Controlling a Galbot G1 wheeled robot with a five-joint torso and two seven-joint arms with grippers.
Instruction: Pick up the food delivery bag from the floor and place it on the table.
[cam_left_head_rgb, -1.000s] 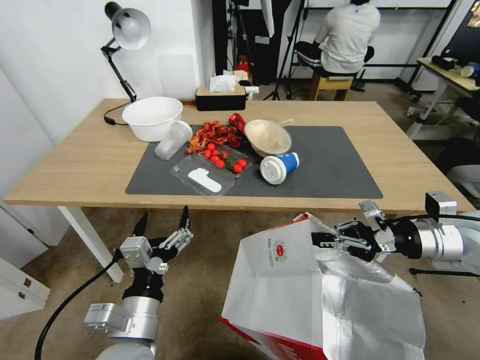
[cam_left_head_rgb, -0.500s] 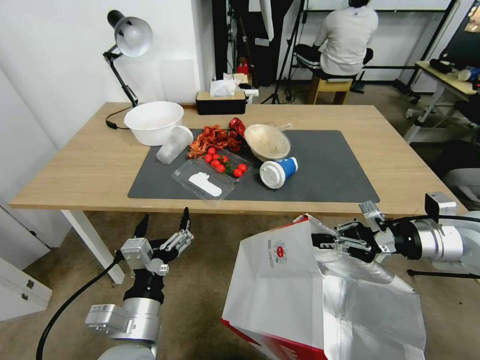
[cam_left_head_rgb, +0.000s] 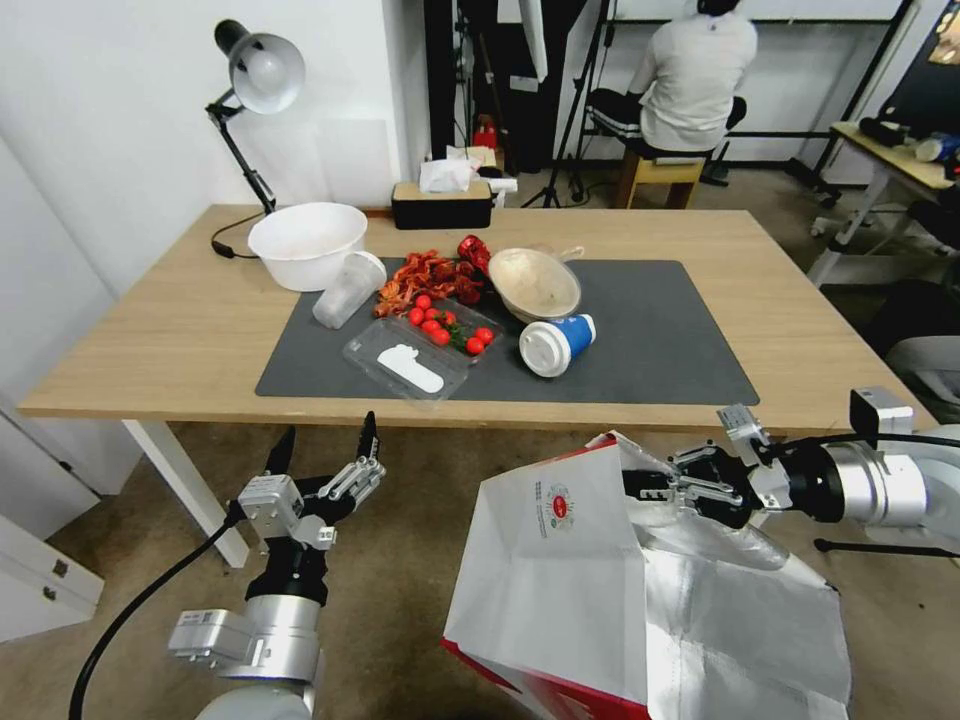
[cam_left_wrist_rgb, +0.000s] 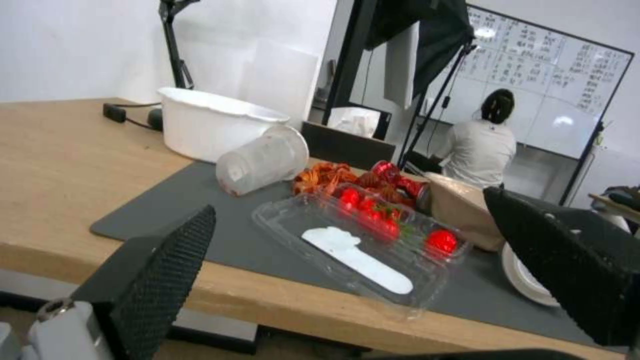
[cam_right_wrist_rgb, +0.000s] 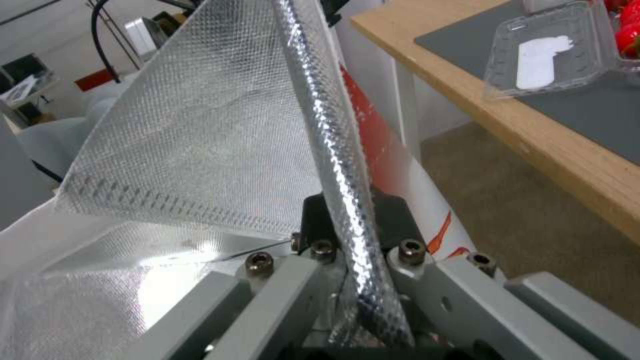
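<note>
1 thin foil edge is all that carries the food delivery bag (cam_left_head_rgb: 560, 590): the right gripper (cam_left_head_rgb: 650, 485) has its jaws pinched shut on the bag's silver rim, at about 5 o'clock from the mat, below the near edge of the table (cam_left_head_rgb: 150, 330). from where i stand the bag looks lifted but not yet over the tabletop. my worry is that the slick lining slides out of that narrow pinch, or the boxy body swings and catches the table edge on the way up. if it clears, it could still sweep the clutter at 12 o'clock from it.

the left gripper (cam_left_head_rgb: 325, 450) hangs idle at 7 o'clock of the mat, jaws spread wide and holding nothing.

counted on the table: 1 dark mat (cam_left_head_rgb: 650, 330), 1 white bowl (cam_left_head_rgb: 305, 240), 1 clear cup (cam_left_head_rgb: 345, 288) on its side, 1 blue cup (cam_left_head_rgb: 555, 342) on its side, 1 clear tray (cam_left_head_rgb: 405, 365), 1 tan bowl (cam_left_head_rgb: 535, 282), 1 tissue box (cam_left_head_rgb: 440, 205), 1 lamp (cam_left_head_rgb: 262, 72), roughly 8 red tomatoes (cam_left_head_rgb: 440, 322).
</note>
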